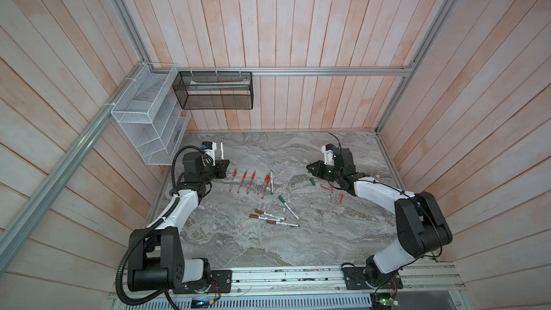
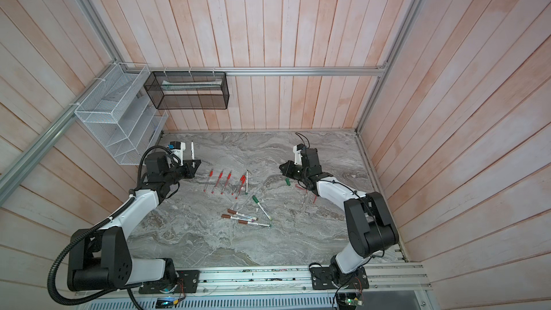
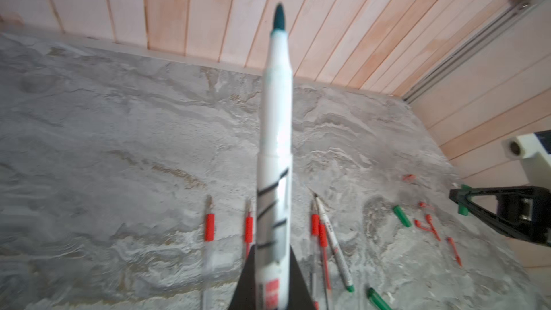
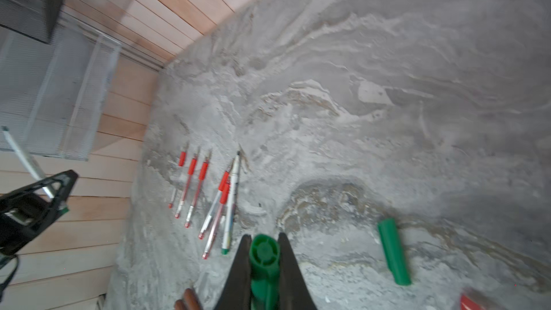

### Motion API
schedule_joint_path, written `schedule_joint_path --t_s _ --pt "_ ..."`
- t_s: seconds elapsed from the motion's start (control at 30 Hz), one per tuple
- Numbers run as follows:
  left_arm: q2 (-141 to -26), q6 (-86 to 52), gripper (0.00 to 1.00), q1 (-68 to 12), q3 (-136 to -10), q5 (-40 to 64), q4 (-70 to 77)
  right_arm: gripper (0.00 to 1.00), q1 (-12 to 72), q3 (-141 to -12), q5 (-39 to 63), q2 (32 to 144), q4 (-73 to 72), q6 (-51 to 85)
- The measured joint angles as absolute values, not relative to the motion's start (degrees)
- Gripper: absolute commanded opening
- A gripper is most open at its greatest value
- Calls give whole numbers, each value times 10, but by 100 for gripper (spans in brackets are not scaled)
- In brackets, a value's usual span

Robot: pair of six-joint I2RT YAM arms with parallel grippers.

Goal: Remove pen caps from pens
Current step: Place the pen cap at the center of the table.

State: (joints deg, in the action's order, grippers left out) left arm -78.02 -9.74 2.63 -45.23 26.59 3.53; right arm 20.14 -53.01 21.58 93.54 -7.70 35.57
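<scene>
My left gripper is shut on a white-barrelled pen whose dark green tip is bare and points away from it. My right gripper is shut on a green pen cap, apart from that pen. On the table between the arms lie several red-trimmed pens in a row. Nearer the front are a green-capped marker and brown-capped markers. A loose green cap and slim red caps lie by the right arm.
A white wire basket and a black mesh basket hang on the walls at the back left. Wooden walls close the marble table on three sides. A metal rail carrying both arm bases runs along the front edge.
</scene>
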Motion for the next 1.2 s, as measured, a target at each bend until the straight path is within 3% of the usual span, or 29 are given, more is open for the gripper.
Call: schedule_joint_path --t_s 0.43,0.83,1.2 --pt "-911 -81 0 26 -452 201 4 0 227 -624 138 1058 51 273" --pt "-967 -77 0 25 -488 194 -15 29 240 -648 92 1085 107 239" --pt "-999 -62 6 17 -496 190 -23 39 249 -645 82 1015 128 238"
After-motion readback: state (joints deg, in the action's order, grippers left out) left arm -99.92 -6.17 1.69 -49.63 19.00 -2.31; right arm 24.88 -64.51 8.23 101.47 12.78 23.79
